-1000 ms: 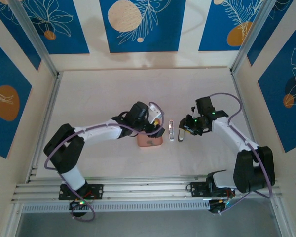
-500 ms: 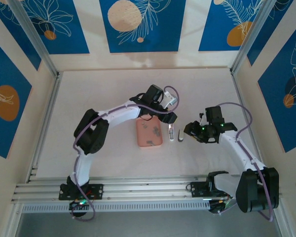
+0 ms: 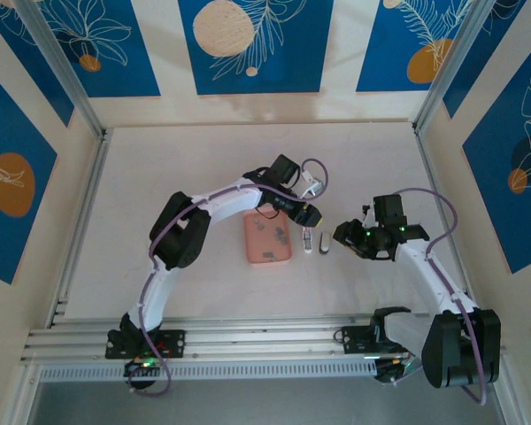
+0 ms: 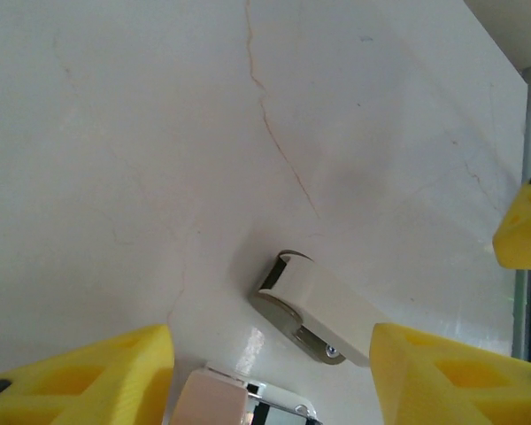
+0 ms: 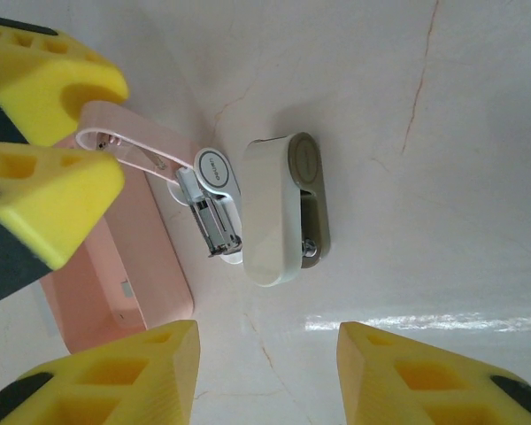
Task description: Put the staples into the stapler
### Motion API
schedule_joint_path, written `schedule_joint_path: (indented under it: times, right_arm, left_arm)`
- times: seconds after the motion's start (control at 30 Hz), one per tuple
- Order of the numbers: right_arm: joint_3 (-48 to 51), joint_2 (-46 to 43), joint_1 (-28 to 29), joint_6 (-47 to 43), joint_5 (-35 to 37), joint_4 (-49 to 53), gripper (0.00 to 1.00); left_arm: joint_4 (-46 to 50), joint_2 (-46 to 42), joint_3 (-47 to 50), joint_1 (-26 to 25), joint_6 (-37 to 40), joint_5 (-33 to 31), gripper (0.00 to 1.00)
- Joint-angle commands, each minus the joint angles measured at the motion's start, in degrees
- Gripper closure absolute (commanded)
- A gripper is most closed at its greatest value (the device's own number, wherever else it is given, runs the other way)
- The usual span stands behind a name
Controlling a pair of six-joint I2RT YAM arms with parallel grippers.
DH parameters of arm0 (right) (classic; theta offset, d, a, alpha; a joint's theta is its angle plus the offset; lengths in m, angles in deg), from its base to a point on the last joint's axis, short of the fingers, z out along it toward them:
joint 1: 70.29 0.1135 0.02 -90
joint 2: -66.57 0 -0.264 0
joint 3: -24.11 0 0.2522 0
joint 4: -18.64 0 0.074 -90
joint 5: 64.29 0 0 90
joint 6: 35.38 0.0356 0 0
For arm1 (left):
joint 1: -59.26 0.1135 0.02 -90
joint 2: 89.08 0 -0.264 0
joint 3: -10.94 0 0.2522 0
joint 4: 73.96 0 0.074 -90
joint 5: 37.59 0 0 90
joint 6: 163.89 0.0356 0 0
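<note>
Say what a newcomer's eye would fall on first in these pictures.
The salmon-pink tray in the middle of the pale table stands out first. Just right of it lies the small white stapler, with the left hand and right hand poised close by, both open, their bright yellow fingers vivid against the table.

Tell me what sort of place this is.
Likely a lab robot test cell: a left arm and right arm bolted to an aluminium rail, a white table boxed in by blue leaf-print panels.
</note>
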Motion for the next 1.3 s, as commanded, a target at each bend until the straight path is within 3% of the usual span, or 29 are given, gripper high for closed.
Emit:
schedule_joint_path:
  times: [0.0,0.8,1.27]
  right_arm:
    - [0.39,-1.01,-0.34,-0.14,-1.90,-0.51,0.54]
    - [0.30,-0.52,0.76,1.38,-2.65,-1.13,0.53]
    - [-1.53,1.61,4.22,2.89,-2.25,-1.95,0.54]
  left_arm:
    - [1.95,-0.21,-0.83,0.07,1.45,3.46,0.40]
    - [3.25,-7.21,8.37,-2.96,7.70,4.00,0.41]
    - [0.68,-12.18,14.08,-3.60,6.97,4.02,0.41]
